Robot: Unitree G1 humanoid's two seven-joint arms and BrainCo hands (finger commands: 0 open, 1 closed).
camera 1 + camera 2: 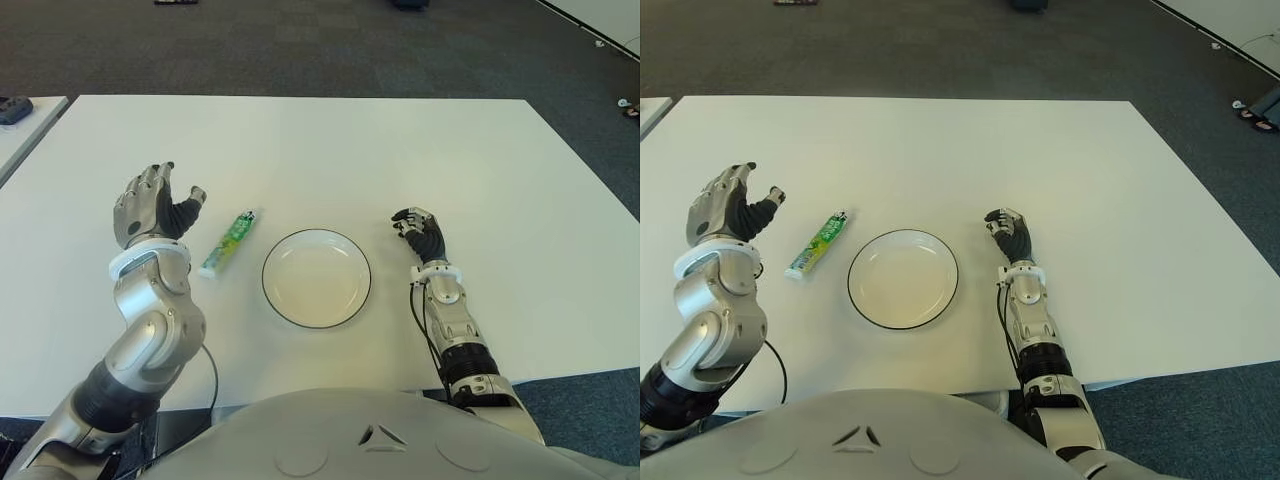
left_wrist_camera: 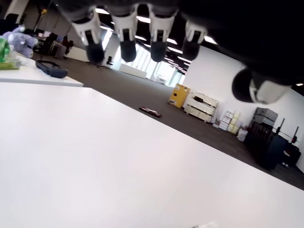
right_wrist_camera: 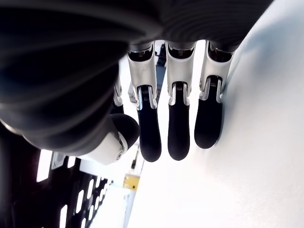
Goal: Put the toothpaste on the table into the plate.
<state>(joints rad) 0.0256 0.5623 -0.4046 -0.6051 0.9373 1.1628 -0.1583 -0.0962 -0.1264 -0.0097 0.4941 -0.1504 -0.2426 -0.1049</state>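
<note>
**Both robot hands empty, toothpaste lying beside the plate**

The left robot hand (image 1: 152, 205) is raised above the white worktop (image 1: 330, 140), on the left side of the toothpaste (image 1: 228, 242). Its fingers (image 2: 127, 40) are stretched out and a little spread, the thumb stands apart from them, and nothing is between them. In its wrist view I see the dark fingertips with pale metal joints, the bare worktop below them, and the room beyond. The hand does not touch the tube.

The right robot hand (image 1: 421, 233) shows on the right side of the plate (image 1: 316, 278), near it but apart. Its fingers (image 3: 178, 128) are loosely bent and hang side by side, with the thumb close beside them; they hold nothing. The fingertips are black and look like rubber, the links above are grey metal.

The toothpaste is a small flat tube, green and white, with a white cap end. It lies on the worktop just to the left of the plate, slanted, one end pointing away from the robot. It is outside the plate and does not touch its rim.

The plate is round and shallow, cream-white with a thin dark edge line, and smooth. The worktop is matt and plain. Around it the floor is dark grey carpet (image 1: 300, 40).
</note>
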